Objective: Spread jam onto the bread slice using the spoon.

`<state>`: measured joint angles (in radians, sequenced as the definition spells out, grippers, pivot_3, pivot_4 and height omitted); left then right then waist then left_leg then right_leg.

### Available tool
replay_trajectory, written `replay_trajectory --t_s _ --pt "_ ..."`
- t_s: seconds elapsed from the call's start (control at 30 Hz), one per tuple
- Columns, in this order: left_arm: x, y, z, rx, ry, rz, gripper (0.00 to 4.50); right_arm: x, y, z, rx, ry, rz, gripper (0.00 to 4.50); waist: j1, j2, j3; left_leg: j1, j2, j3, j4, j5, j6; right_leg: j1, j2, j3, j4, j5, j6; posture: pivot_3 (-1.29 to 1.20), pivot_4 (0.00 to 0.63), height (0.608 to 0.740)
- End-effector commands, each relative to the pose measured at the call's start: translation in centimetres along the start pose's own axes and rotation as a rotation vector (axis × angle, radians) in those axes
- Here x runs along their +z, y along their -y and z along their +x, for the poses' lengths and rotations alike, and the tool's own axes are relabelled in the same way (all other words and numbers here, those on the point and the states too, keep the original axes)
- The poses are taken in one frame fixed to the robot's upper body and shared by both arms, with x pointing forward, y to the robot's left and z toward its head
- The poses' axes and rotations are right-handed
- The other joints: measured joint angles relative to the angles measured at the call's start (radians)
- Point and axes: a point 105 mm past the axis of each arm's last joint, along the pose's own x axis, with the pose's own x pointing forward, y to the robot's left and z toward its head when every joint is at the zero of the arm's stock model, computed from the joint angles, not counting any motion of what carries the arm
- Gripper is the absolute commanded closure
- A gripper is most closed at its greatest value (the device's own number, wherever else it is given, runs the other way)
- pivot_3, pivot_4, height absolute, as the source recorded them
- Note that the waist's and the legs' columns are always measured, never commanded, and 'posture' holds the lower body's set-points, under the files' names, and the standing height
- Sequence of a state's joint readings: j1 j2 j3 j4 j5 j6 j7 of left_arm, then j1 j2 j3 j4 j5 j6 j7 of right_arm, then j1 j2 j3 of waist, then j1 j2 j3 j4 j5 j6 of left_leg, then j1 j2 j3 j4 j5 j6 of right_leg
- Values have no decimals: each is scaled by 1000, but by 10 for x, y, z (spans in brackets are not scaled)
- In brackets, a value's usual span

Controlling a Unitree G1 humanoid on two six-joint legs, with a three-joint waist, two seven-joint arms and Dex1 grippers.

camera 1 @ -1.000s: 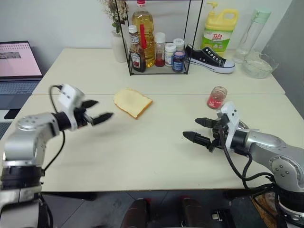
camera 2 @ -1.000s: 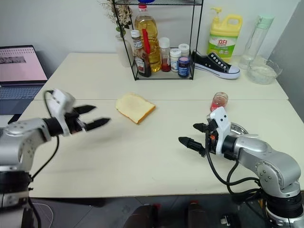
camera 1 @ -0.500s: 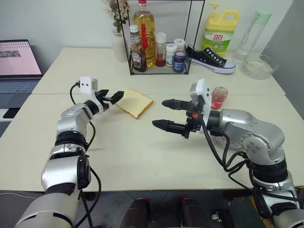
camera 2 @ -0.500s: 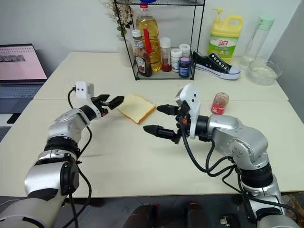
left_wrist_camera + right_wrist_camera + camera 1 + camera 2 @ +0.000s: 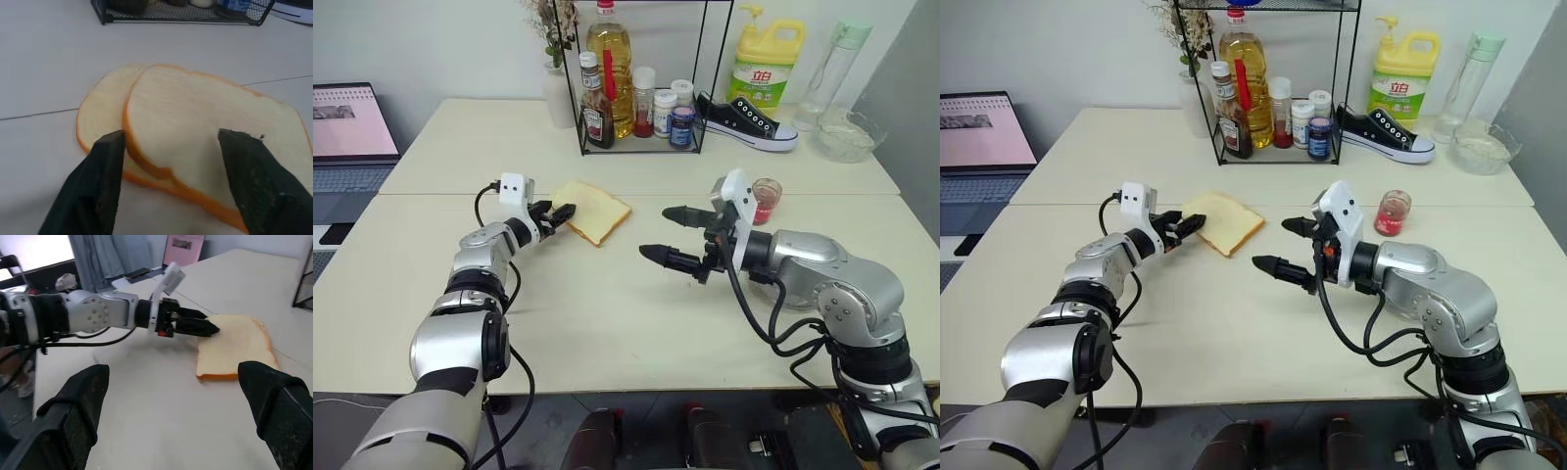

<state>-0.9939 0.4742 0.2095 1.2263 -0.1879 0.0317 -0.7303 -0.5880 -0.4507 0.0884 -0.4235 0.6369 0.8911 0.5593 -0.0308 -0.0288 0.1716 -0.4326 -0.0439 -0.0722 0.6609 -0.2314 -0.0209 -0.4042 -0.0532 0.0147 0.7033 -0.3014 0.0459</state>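
Observation:
The bread slice (image 5: 195, 122), pale with a tan crust, lies on the table overlapping a second like slice (image 5: 100, 110) beneath it. My left gripper (image 5: 556, 214) is at the bread's left corner, open, its black fingers (image 5: 105, 181) straddling the upper slice's near edge. My right gripper (image 5: 658, 233) hovers wide open above the table to the right of the bread, holding nothing. The jam (image 5: 764, 201) is in a small glass jar behind my right arm. The spoon is hidden.
A wire rack (image 5: 641, 88) of bottles stands behind the bread, with a vase (image 5: 558, 93) beside it. A sneaker (image 5: 744, 119), a yellow detergent bottle (image 5: 767, 64), a clear bottle (image 5: 832, 64) and a glass bowl (image 5: 847, 135) line the back right. A laptop (image 5: 347, 127) sits far left.
My left gripper reached forward to the bread's corner and its fingers narrowed around the edge. My right arm rose and swung in toward the table's middle.

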Motion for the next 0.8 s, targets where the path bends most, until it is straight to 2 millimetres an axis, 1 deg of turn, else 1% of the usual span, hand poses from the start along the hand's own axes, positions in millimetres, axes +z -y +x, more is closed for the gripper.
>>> replay_trajectory --t_s 0.03,0.13,0.2,0.23,0.3,0.37,0.43,0.5,0.57,0.6,0.67,0.7,0.77,0.8 --pt "19 0 1 -1 44 36 2669 11 9 -3 -64 50 -38 0 0 0 0 0 0 0 0 0 0 0 0 0 0 0 0 0 150 740" --pt "21 -1 1 2 48 42 3635 10 9 -2 -73 50 -38 0 0 0 0 0 0 0 0 0 0 0 0 0 0 0 0 0 150 740" --pt "28 -1 1 5 66 55 4236 10 11 -3 -82 51 -33 0 0 0 0 0 0 0 0 0 0 0 0 0 0 0 0 0 150 740" --pt "33 2 2 -18 78 60 4494 9 11 -4 -86 50 -29 0 0 0 0 0 0 0 0 0 0 0 0 0 0 0 0 0 150 740" --pt "45 12 4 -86 103 50 4494 10 10 -8 -81 50 -19 0 1 0 0 0 0 0 0 0 0 0 0 0 0 0 0 0 150 740" --pt "59 28 4 -199 118 69 4494 10 7 -15 -60 45 -2 0 2 0 0 -1 -1 0 0 0 0 0 0 -1 0 0 0 0 150 740" --pt "72 47 -1 -340 118 90 4494 8 4 -28 -38 18 5 0 2 0 0 -1 -1 0 1 0 0 0 1 -1 0 0 0 0 150 740" --pt "82 66 -15 -482 88 104 4494 3 1 -43 -27 -30 2 0 0 0 0 -2 -1 0 1 0 0 0 1 -1 0 0 0 0 150 740" --pt "87 87 -33 -616 29 131 4494 -1 -4 -58 -12 -70 15 0 -4 0 0 -1 0 0 0 0 0 0 0 0 0 0 0 0 150 740" --pt "93 104 -49 -717 -5 122 4494 -3 -7 -69 -2 -92 36 0 -7 0 0 -2 1 0 0 0 0 0 0 1 -1 0 0 0 150 740" --pt "98 131 -75 -864 -75 109 4494 -4 -14 -86 11 -120 73 0 -12 0 0 -1 2 -1 -1 0 0 0 0 1 -1 0 0 0 150 740" --pt "98 140 -85 -912 -108 107 4494 -4 -17 -92 15 -129 87 0 -12 0 1 -1 3 -1 -1 0 0 0 0 1 -1 0 0 0 150 740" --pt "96 148 -96 -947 -155 79 4494 -4 -22 -101 22 -140 118 0 -11 0 0 -1 3 -2 0 0 0 1 0 2 -1 0 0 0 150 740" --pt "88 150 -99 -948 -192 92 4494 -5 -26 -105 30 -147 137 0 -10 1 0 -1 3 -2 0 0 0 2 1 2 -1 0 0 0 150 740"
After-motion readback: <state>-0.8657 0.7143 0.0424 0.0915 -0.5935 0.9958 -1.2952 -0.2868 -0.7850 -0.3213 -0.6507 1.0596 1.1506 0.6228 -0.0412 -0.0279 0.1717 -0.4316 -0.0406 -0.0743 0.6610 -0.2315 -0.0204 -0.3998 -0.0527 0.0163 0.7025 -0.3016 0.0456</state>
